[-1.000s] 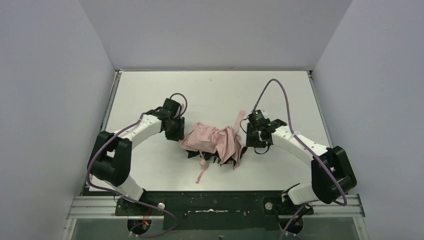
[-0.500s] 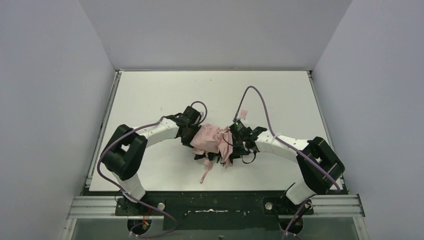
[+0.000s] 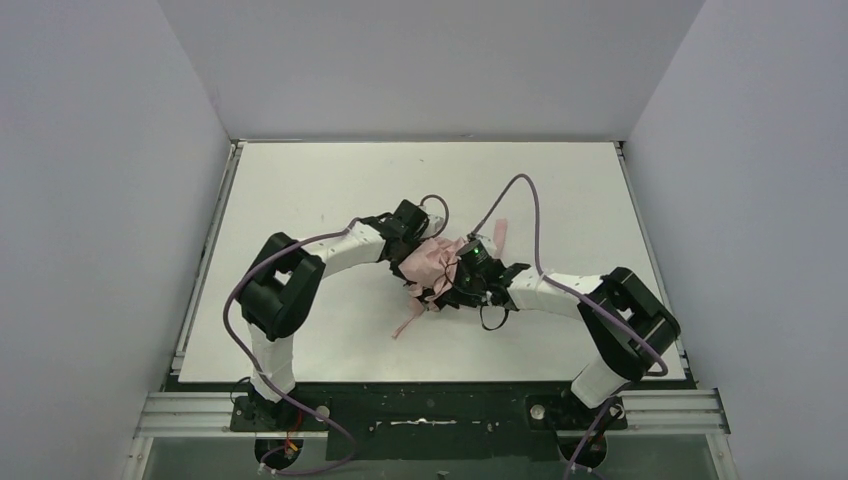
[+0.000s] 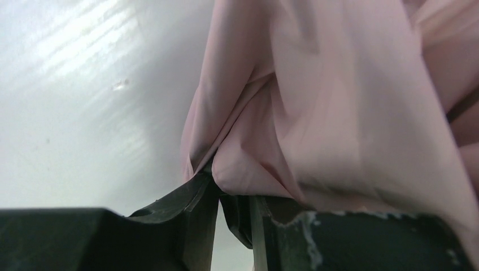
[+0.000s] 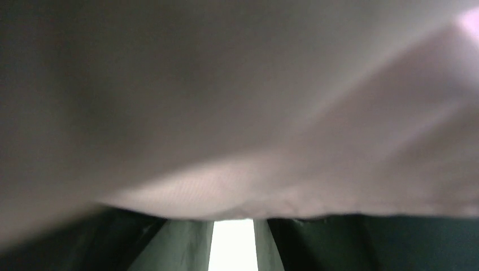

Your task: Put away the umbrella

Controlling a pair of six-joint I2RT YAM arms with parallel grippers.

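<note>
The umbrella (image 3: 432, 260) lies as a crumpled pale pink bundle with black folds at the middle of the table, its pink strap (image 3: 405, 325) trailing toward the near edge. My left gripper (image 3: 412, 240) presses in at its left side. In the left wrist view the left gripper (image 4: 233, 189) stands nearly closed, pinching a fold of the canopy (image 4: 339, 113) with black cloth between the jaws. My right gripper (image 3: 462, 275) is pushed in from the right. In the right wrist view, fabric (image 5: 237, 113) drapes over the right gripper (image 5: 233, 223) and hides its tips; a narrow bright gap shows between the fingers.
The white table (image 3: 300, 180) is walled by grey panels at the back and both sides. A metal rail runs along its near edge by the arm bases. Purple cables loop over both arms above the umbrella.
Both arms have swung inward toward each other, squeezing the spread canopy into a much smaller bundle that has shifted slightly away from the near edge. The left jaws have narrowed a little.
</note>
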